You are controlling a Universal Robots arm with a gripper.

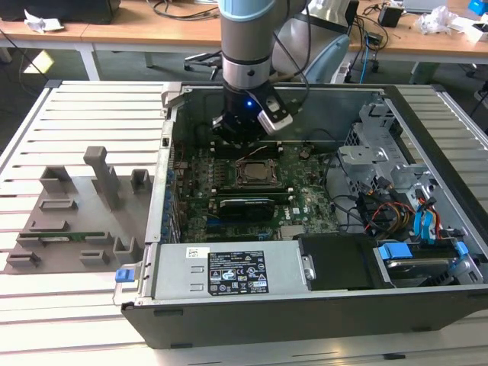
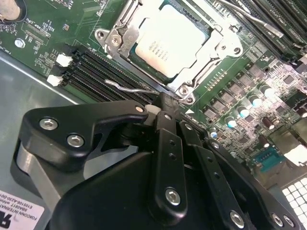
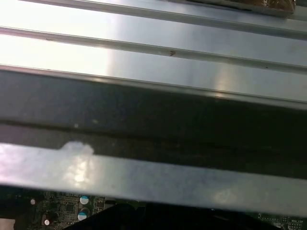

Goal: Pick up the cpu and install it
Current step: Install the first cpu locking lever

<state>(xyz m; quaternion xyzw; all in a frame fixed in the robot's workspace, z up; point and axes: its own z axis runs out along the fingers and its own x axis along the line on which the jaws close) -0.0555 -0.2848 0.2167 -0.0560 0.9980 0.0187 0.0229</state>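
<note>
- The cpu [image 2: 171,42] already lies in the motherboard socket [image 2: 218,52]; in the second wrist view its silvery top plate sits flat inside the metal retention frame, so the picking and placing part of the task looks done.
- In the exterior view the same cpu [image 1: 255,172] shows as a pale square near the middle of the green motherboard [image 1: 305,194], inside the open computer case [image 1: 427,305], which rests on the slatted worktop [image 1: 91,107].
- The end effector [image 2: 165,108] hangs just beside the socket's near corner; its black fingers look drawn together at the tips with nothing between them, though the tips are partly hidden by the end effector's own body, so this is a judgement.
- In the exterior view the end effector [image 1: 242,131] stands over the board towards the case's back wall, just behind the socket.
- A thin wire latch lever [image 2: 128,87] lies along the socket's edge, close to the fingertips. The step in hand appears to be securing the chip, not carrying it.
- Working that lever would call for a small, careful move: the memory slots [image 2: 103,72] and the frame's screws are tightly packed around it, and a slip could scrape the board.
- A grey fixture tray [image 1: 72,221] sits on the worktop towards the exterior view's left, right beside the case.
</note>
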